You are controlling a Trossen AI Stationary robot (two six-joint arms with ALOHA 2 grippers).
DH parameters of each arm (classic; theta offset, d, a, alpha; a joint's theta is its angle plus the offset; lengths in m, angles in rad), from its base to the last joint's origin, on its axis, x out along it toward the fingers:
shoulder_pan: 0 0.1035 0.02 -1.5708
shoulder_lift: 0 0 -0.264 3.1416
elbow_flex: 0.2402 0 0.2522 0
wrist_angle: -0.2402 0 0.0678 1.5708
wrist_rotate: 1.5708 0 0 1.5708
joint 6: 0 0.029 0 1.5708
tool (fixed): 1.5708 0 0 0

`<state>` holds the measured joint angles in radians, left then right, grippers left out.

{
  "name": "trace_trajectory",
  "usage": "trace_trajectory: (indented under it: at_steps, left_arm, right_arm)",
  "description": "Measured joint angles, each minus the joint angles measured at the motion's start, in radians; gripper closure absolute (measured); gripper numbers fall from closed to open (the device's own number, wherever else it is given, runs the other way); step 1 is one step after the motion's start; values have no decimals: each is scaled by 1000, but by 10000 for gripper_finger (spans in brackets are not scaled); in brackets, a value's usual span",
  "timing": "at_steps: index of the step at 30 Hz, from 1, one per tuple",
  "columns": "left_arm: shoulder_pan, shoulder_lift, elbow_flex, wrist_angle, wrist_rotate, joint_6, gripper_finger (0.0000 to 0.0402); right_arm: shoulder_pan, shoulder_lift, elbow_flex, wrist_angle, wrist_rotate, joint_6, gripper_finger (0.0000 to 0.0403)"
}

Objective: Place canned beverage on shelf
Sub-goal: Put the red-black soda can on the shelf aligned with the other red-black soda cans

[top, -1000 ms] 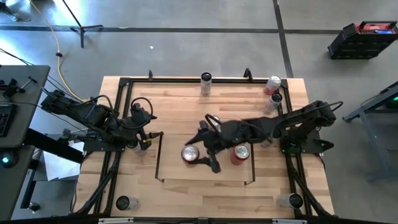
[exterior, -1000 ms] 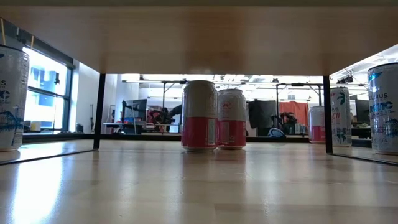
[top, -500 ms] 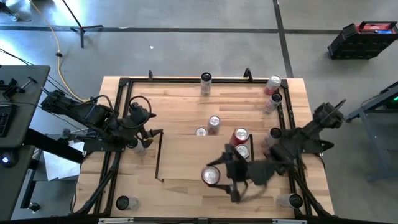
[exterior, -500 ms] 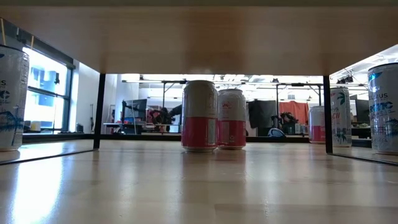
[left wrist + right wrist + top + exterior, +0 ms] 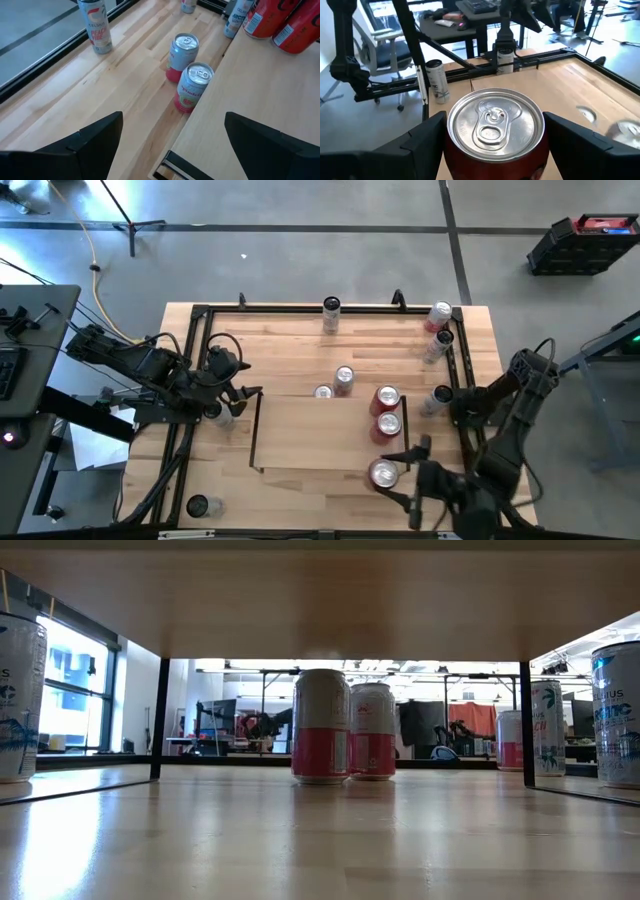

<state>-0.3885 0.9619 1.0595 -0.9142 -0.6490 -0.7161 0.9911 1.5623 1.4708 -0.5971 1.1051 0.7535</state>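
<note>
My right gripper is shut on a red can over the near right corner of the shelf, a light-wood bay edged by thin black rails. The can's silver top fills the right wrist view between the two fingers. Two more red cans stand upright on the shelf's right side. My left gripper is open and holds nothing. It waits at the shelf's far left corner, looking toward two pink cans. My right gripper pinches the red can's side wall just below the top rim, one finger on each opposite side. The fingers come roughly level from the table's right side. The can stays upright, top up; its base is hidden.
The two pink cans stand just beyond the shelf's far edge. Slim cans stand along the table's frame: far edge, far right, right, and the near corners.
My right arm has swung from the shelf's middle toward the table's right and near edges, turning as it went. It carried the red can, still upright, to the shelf's near right corner, uncovering the two red cans on the shelf.
</note>
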Motion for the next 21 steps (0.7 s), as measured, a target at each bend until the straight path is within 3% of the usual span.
trace_trajectory:
  at_steps: [14, 21]
  left_arm:
    - [0, 29, 1, 0, -10, -43, 60]
    - [0, 67, 1, -1, -10, -42, 60]
  right_arm:
    - [86, 3, 0, -361, 122, 401, 112]
    - [89, 4, -65, -294, 146, 412, 112]
